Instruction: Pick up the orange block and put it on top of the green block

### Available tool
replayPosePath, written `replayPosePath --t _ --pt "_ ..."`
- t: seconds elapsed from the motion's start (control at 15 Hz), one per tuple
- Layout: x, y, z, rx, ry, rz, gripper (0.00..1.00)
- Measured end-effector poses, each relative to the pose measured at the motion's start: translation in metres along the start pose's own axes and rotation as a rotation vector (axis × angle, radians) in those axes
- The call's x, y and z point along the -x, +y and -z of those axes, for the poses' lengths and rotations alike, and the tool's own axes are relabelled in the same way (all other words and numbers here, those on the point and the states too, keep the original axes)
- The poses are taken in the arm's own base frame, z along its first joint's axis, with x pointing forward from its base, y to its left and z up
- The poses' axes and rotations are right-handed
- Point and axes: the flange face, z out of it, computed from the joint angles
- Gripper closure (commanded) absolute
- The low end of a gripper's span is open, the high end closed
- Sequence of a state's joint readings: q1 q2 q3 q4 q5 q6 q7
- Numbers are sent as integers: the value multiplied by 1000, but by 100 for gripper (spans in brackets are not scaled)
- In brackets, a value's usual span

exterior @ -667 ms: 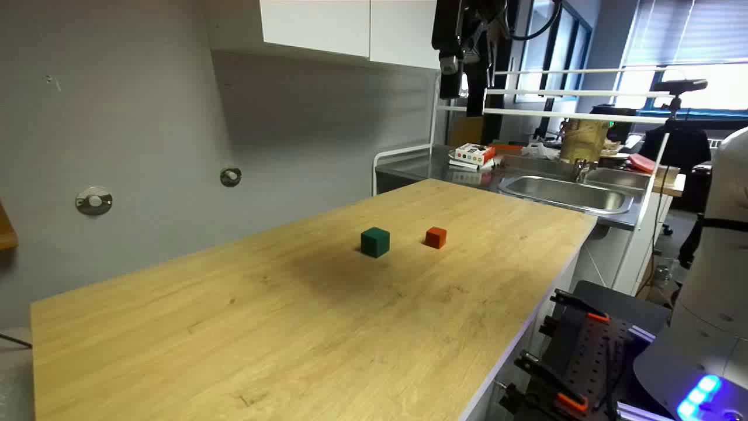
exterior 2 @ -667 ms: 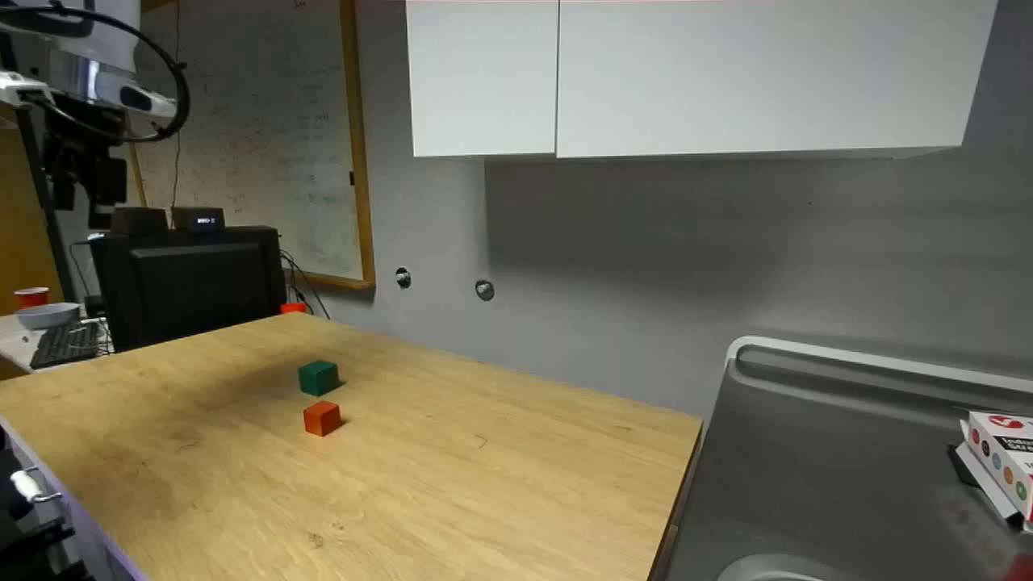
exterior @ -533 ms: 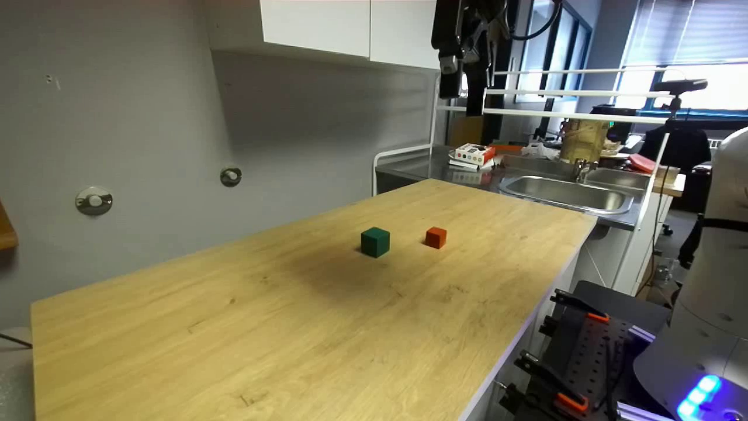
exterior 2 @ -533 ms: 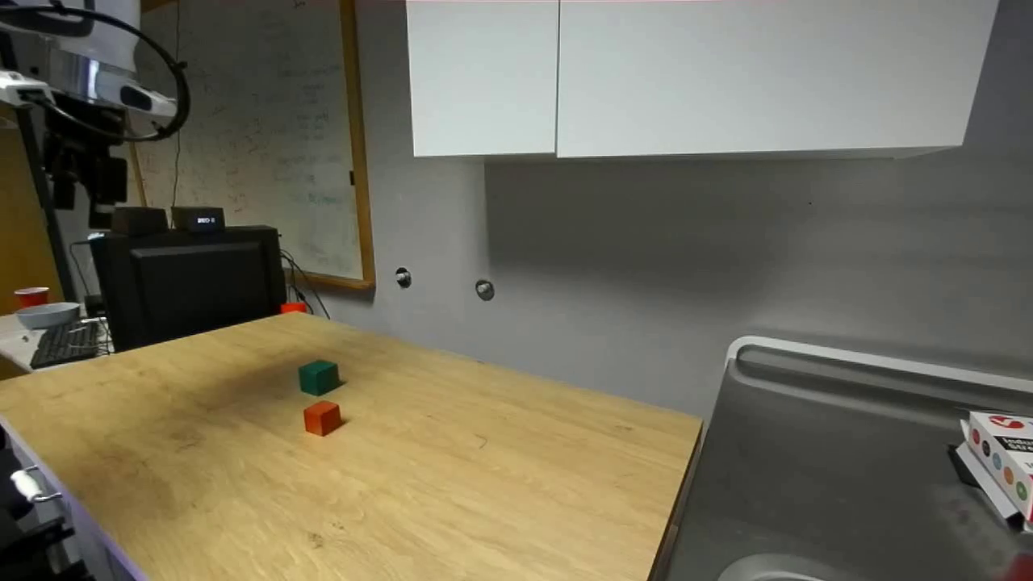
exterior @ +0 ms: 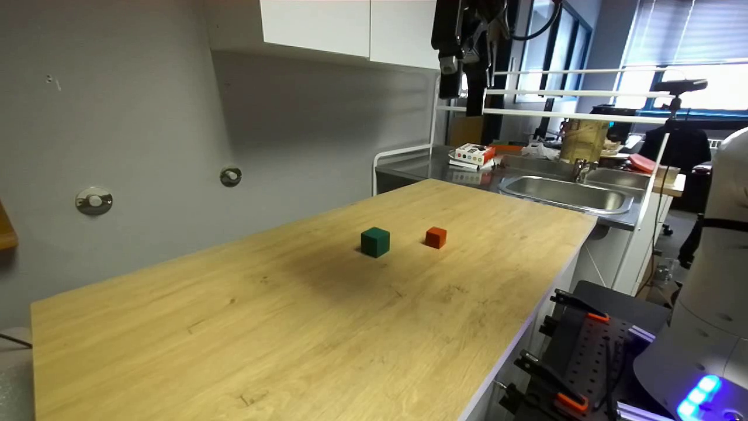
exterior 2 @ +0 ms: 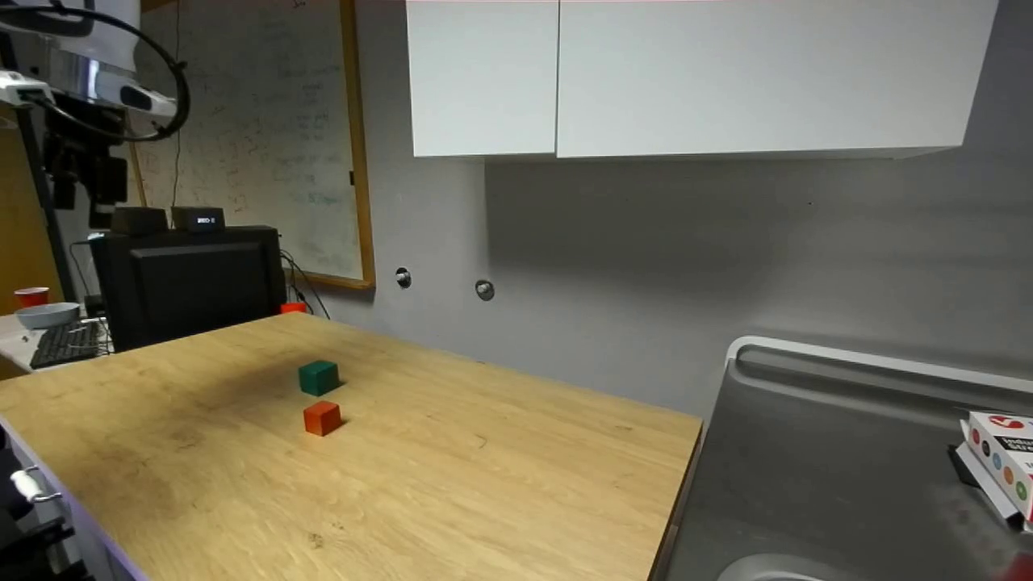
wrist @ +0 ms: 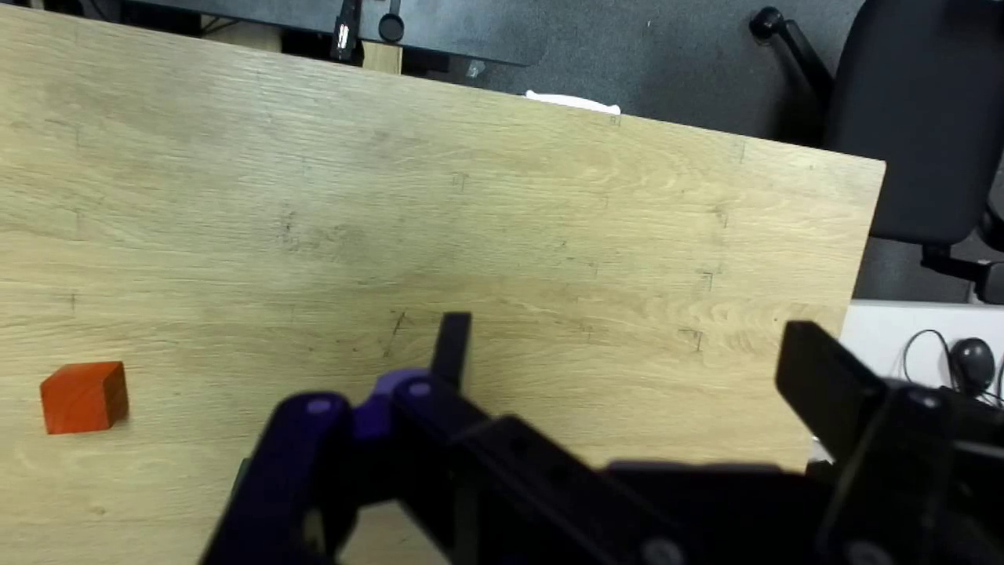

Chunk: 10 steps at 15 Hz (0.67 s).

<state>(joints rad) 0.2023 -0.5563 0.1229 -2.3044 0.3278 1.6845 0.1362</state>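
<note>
wrist view: jaws spread wide, empty. orange block (wrist: 84, 398) at lower left; in an exterior view, green block (exterior: 374, 242) mid-frame.

Daylight through the window (exterior: 727, 88) bleaches it to white below the blinds (exterior: 689, 35) in an exterior view, while the nearer wall (exterior: 134, 134) stays a dim grey. Blue lights (exterior: 698, 397) on the robot base (exterior: 701, 316) glow with a hazy halo.

In both exterior views a shadow under the cabinets (exterior 2: 686, 81) fades softly down the wall, and a diffuse dark patch spreads over the counter (exterior 2: 484, 484) beside the green block (exterior 2: 318, 378). That block and the orange block (exterior 2: 322, 418) each cast a small shadow.

In the wrist view the counter's grain is crisp, with pale sheen toward the upper left; the fingers (wrist: 823, 377) are dark and out of focus, one side tinged purple.
</note>
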Motion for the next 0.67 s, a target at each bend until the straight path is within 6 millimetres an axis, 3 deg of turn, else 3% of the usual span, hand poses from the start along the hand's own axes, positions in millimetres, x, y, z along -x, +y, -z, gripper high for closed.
replayPosePath --t 0.33,0.47,0.67 --pt "-19 26 1 -3 62 -87 0" --pt "-35 50 -1 -12 87 -159 0" --pt "-61 103 -9 -39 103 -279 0"
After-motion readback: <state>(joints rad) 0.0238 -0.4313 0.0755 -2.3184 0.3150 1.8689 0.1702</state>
